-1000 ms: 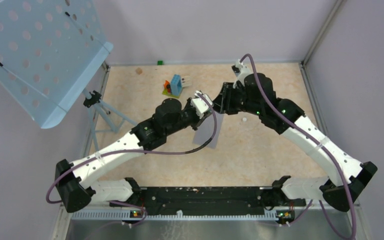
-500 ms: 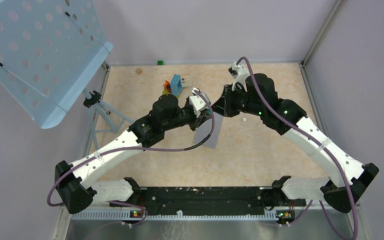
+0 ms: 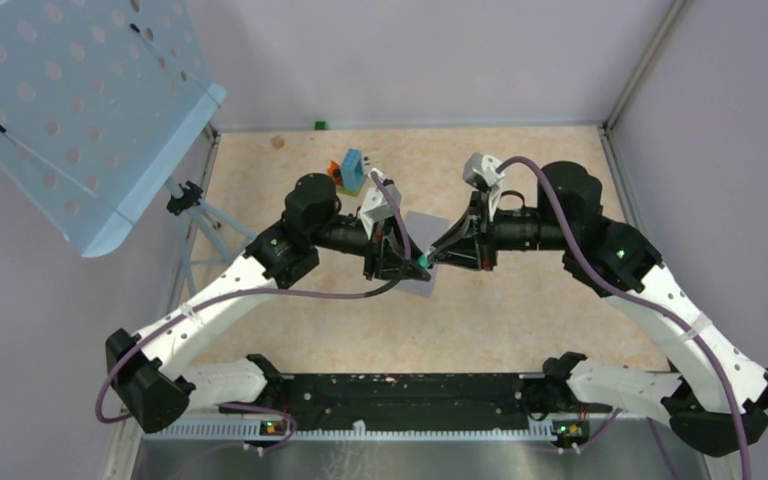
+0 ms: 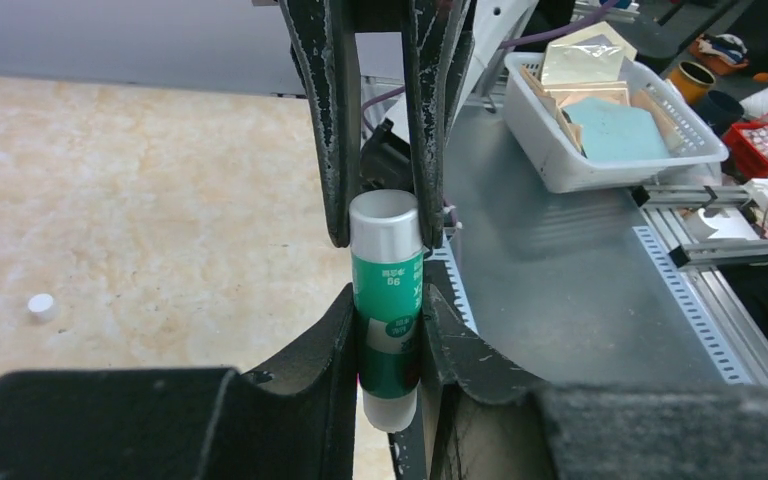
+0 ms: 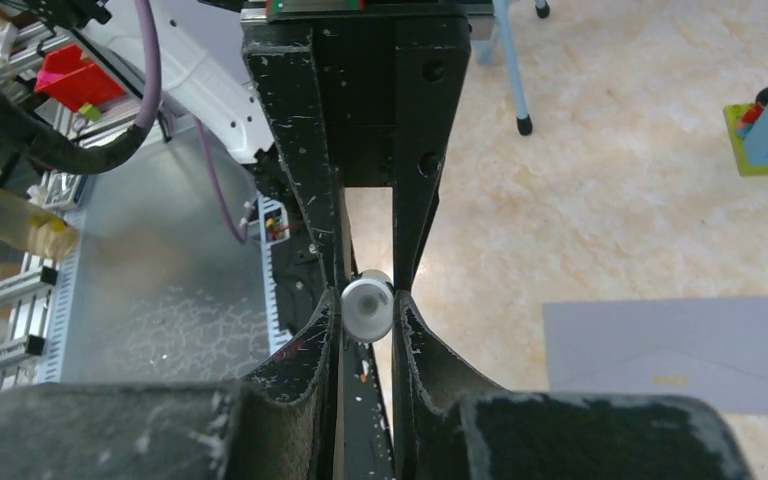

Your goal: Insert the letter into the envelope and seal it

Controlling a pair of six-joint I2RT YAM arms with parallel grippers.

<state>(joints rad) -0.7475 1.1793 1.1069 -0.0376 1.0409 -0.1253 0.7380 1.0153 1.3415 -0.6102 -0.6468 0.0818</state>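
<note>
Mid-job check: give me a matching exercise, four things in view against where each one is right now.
Things:
1. white glue stick with a green label
2. flat grey paper envelope
3. white plastic basket of sheets
4. blue, orange and green block cluster

Places:
A. off the table, on grey metal
B. far part of the table
C. clamped between left gripper and right gripper
D. flat on the table under the grippers

Pairs: 1-C, 2-D, 3-A, 4-B

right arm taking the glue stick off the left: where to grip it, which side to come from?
Grip the grey end of the glue stick: the left gripper is clamped on the green-labelled middle, and that end sticks out past its fingertips. Come in end-on, opposite the left gripper, fingers either side of the round barrel. The right gripper sits there, closed on it.
</note>
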